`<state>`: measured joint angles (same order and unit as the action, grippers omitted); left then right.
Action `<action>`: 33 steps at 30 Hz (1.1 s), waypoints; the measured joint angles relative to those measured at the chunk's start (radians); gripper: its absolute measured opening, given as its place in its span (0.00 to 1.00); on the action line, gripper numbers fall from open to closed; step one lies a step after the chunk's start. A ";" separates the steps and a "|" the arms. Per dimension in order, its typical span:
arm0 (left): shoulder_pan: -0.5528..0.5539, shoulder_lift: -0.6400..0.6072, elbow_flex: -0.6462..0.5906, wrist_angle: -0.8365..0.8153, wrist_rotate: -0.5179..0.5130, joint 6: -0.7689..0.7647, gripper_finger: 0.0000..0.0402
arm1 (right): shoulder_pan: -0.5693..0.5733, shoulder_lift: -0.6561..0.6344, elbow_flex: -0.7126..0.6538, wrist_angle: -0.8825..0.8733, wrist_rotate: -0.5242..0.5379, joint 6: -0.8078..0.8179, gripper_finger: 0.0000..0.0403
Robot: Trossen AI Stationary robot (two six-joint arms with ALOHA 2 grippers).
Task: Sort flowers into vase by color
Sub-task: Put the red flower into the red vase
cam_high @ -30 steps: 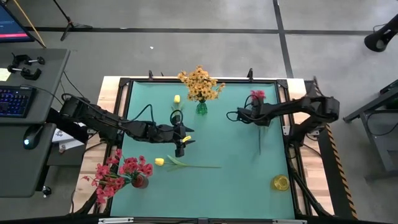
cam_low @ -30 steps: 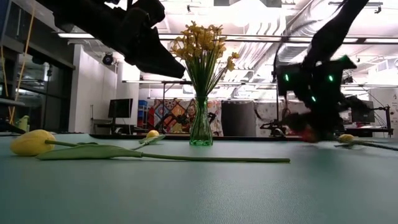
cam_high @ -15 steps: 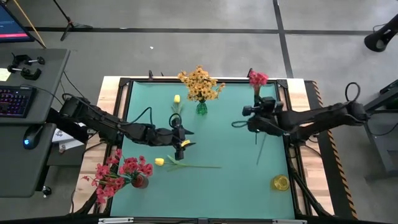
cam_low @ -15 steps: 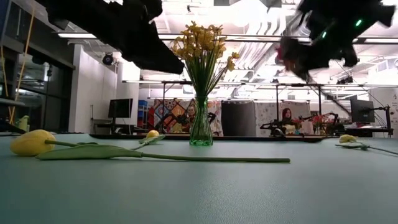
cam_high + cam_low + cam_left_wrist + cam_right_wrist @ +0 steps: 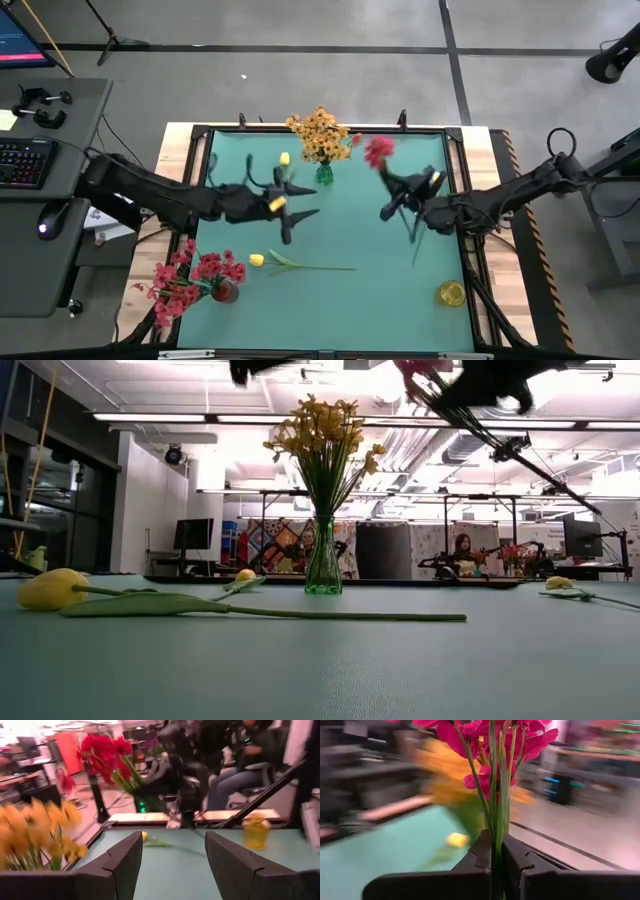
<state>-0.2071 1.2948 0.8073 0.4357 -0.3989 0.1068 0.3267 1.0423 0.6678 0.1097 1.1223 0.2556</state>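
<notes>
Stem of red-pink flower (image 5: 379, 152) pinched in right gripper (image 5: 408, 196) — bloom toward the orange-yellow bouquet (image 5: 322, 135); left gripper (image 5: 290, 213) unclenched, empty.

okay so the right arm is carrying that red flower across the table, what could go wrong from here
The right gripper pinches only the thin stems of the red flower, so the flower could slip or swing. Its path toward the red bunch probably passes the green vase of orange flowers and the open left gripper: a brush could tip the vase.

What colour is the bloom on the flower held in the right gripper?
Pink-red. The flower shows best in the right wrist view, its green stems pinched in the right gripper.
</notes>
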 joint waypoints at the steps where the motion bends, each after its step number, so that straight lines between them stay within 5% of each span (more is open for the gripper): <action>1: 0.000 -0.030 0.019 -0.048 0.020 0.000 0.51 | 0.000 0.014 0.000 0.085 -0.069 -0.065 0.00; 8: -0.035 -0.263 0.128 -0.350 0.206 -0.074 0.51 | -0.013 0.212 0.001 0.755 -0.547 -0.455 0.00; 14: -0.106 -0.461 0.131 -0.450 0.240 -0.121 0.51 | -0.088 0.451 0.026 1.218 -0.818 -0.486 0.00; 23: -0.135 -0.494 0.071 -0.481 0.212 -0.122 0.51 | -0.202 0.725 0.365 1.134 -1.087 -0.334 0.00; 33: -0.166 -0.356 0.021 -0.332 0.227 -0.020 0.51 | -0.216 0.829 0.646 0.880 -1.183 -0.355 0.00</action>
<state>-0.3733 0.9385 0.8283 0.1042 -0.1719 0.0864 0.1110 1.8710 1.3140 0.9902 -0.0603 -0.0998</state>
